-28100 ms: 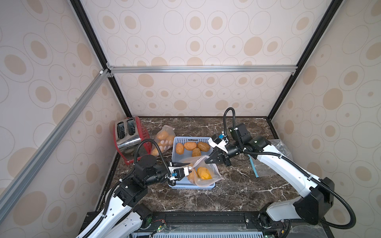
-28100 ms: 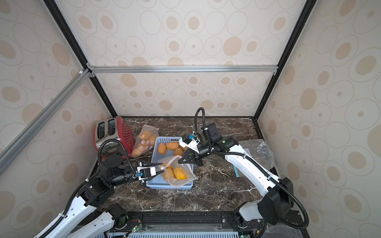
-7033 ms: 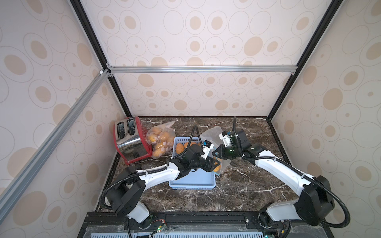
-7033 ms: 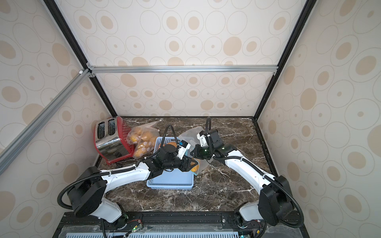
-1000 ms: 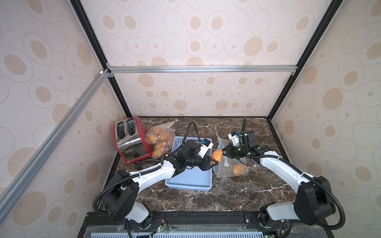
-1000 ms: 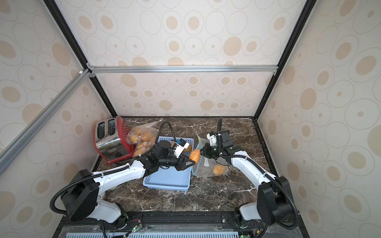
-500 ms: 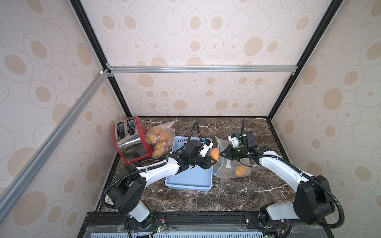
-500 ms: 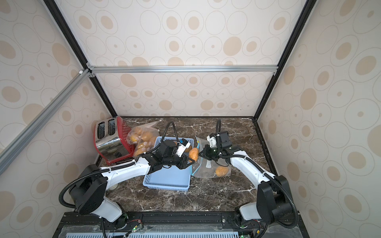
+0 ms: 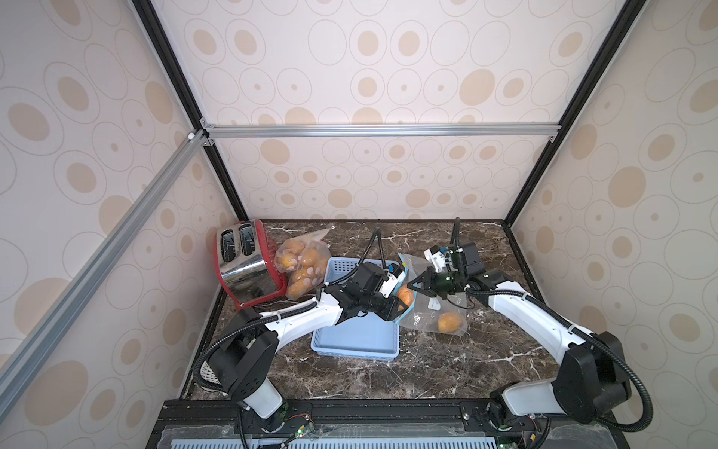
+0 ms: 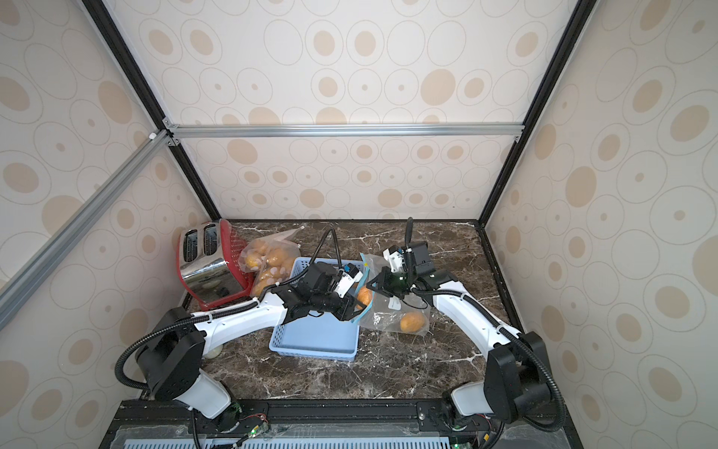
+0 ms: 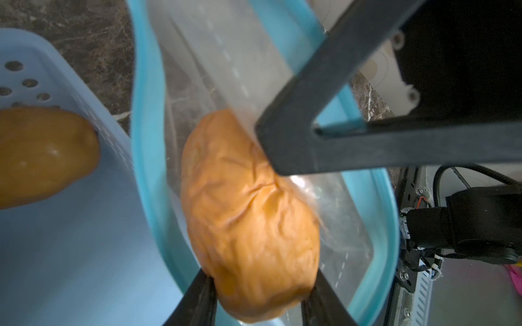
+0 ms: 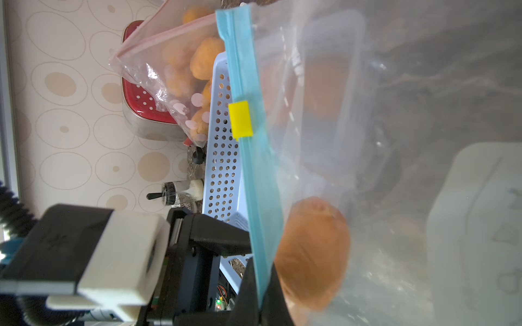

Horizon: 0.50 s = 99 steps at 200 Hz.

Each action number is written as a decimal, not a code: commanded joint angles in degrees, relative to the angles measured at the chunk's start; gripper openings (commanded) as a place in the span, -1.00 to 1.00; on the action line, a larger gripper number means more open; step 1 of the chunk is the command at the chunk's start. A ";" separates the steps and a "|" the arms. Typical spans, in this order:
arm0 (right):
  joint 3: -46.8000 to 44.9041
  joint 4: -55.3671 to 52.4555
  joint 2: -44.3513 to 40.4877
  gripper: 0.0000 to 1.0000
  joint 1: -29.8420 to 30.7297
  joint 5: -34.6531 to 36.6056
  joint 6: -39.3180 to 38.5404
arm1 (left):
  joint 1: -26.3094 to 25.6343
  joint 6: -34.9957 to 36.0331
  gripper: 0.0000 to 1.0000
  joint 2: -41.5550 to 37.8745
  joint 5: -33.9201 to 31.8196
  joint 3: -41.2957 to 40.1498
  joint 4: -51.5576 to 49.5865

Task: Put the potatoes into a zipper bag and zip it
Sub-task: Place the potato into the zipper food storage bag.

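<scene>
1. My left gripper (image 9: 404, 298) is partly closed around a wrinkled orange potato (image 11: 248, 214). Its fingers clamp one end, which leaves the other end free to lead into the zipper bag (image 9: 427, 317), just right of the blue basket (image 9: 357, 352).
2. My right gripper (image 9: 415, 285) is fully closed, pinching the bag's blue zip strip (image 12: 254, 169). I judge it lifts that rim so the mouth gapes toward the left arm.
3. In the left wrist view the potato's leading end is already past the blue rim. I'd push it deeper before letting go, or it may roll back out.
4. One potato (image 9: 448, 322) lies in the bag's low end on the marble top (image 9: 427, 369), and its weight likely anchors the film. Another potato (image 11: 42, 155) waits in the basket.
5. The yellow slider (image 12: 240, 120) sits further along the strip from the pinch, clear of the opening. Zipping is not yet begun.
</scene>
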 commanded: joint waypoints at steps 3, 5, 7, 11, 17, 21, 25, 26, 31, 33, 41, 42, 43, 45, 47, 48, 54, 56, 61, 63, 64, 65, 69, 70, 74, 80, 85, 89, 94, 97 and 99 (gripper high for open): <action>1.67 0.39 1.17 -1.00 0.95 -1.30 0.80 | -0.82 5.42 -0.11 0.88 1.89 4.45 -5.58; 1.70 0.36 1.21 -1.00 1.02 -1.37 0.80 | -0.89 5.69 -0.11 0.98 1.93 4.72 -5.91; 1.77 0.35 1.22 -1.00 1.04 -1.41 0.80 | -0.90 5.88 -0.10 1.07 1.94 4.96 -6.24; 1.92 0.28 1.33 -1.00 1.19 -1.55 0.81 | -0.91 6.33 -0.09 1.12 2.02 5.34 -6.69; 2.01 0.26 1.39 -1.00 1.29 -1.58 0.81 | -0.99 6.81 -0.07 1.30 2.18 5.77 -7.23; 2.06 0.19 1.40 -1.00 1.39 -1.63 0.77 | -1.00 7.03 -0.06 1.30 2.30 6.07 -7.45; 2.06 0.17 1.39 -1.00 1.38 -1.51 0.68 | -0.96 7.14 -0.04 1.31 2.33 6.26 -7.78; 2.06 0.17 1.35 -1.00 1.35 -1.45 0.67 | -0.98 7.15 -0.03 1.31 2.33 6.34 -7.81; 2.14 0.10 1.31 -1.00 1.46 -1.35 0.61 | -0.95 7.23 -0.01 1.31 2.22 6.64 -8.07; 2.14 0.04 1.31 -1.00 1.45 -1.23 0.51 | -0.99 7.30 0.00 1.31 2.23 6.76 -8.09; 2.37 -0.37 1.37 -1.00 1.45 -0.92 0.24 | -0.97 7.26 0.03 1.10 2.32 7.07 -8.26; 2.35 -0.41 1.30 -1.00 1.48 -0.89 0.23 | -0.99 7.25 0.04 1.12 2.32 7.05 -8.27; 2.38 -0.43 1.26 -1.00 1.45 -0.83 0.22 | -0.99 7.24 0.05 1.12 2.28 7.04 -8.27; 2.40 -0.57 1.23 -1.00 1.45 -0.79 0.15 | -0.93 7.20 0.06 1.09 2.25 7.03 -8.28; 2.41 -0.61 1.23 -1.00 1.49 -0.73 0.07 | -0.98 7.16 0.08 0.99 2.15 7.03 -8.28; 2.41 -0.57 1.22 -1.00 1.50 -0.75 0.06 | -0.99 7.11 0.09 0.97 2.07 7.07 -8.28; 2.32 -0.70 1.22 -1.00 1.48 -0.69 -0.02 | -0.97 6.84 0.17 0.72 1.57 7.03 -8.15; 2.26 -0.68 1.15 -1.00 1.51 -0.69 -0.02 | -0.95 6.74 0.19 0.59 1.47 6.96 -8.07; 2.24 -0.67 1.14 -1.00 1.45 -0.69 0.02 | -0.97 6.33 0.22 0.33 0.73 6.87 -7.81; 2.19 -0.70 1.18 -1.00 1.49 -0.69 -0.01 | -0.94 6.13 0.23 0.18 0.63 6.78 -7.81; 2.17 -0.70 1.16 -1.00 1.46 -0.69 -0.03 | -0.97 6.07 0.23 0.13 0.65 6.73 -7.74; 2.20 -0.66 1.15 -1.00 1.44 -0.69 -0.04 | -0.98 6.00 0.23 0.10 0.61 6.70 -7.74; 2.09 -0.62 1.06 -1.00 1.48 -0.68 -0.01 | -1.00 5.77 0.25 -0.12 -0.96 6.68 -7.67; 2.07 -0.58 1.05 -1.00 1.50 -0.68 0.02 | -1.00 5.71 0.25 -0.20 -1.16 6.63 -7.62; 2.06 -0.62 1.05 -1.00 1.45 -0.69 -0.01 | -1.00 5.54 0.27 -0.39 -1.50 6.55 -7.58; 2.03 -0.62 1.05 -1.00 1.49 -0.61 0.06 | -0.95 5.42 0.30 -0.74 -1.61 6.44 -7.51; 1.94 -0.62 0.97 -1.00 1.45 -0.50 -0.03 | -0.95 5.32 0.32 -1.00 -1.58 6.27 -7.48; 1.95 -0.68 0.96 -1.00 1.51 -0.41 -0.09 | -0.95 5.21 0.33 -1.26 -1.67 6.16 -7.37; 1.90 -0.84 0.92 -1.00 1.45 -0.25 -0.17 | -0.99 5.06 0.35 -1.61 -1.99 6.02 -7.35; 1.91 -0.91 0.90 -1.00 1.47 -0.09 -0.34 | -0.97 5.01 0.35 -1.86 -2.08 5.94 -7.32; 1.89 -1.02 0.88 -1.00 1.48 -0.08 -0.34 | -0.97 4.97 0.35 -1.99 -2.25 5.90 -7.36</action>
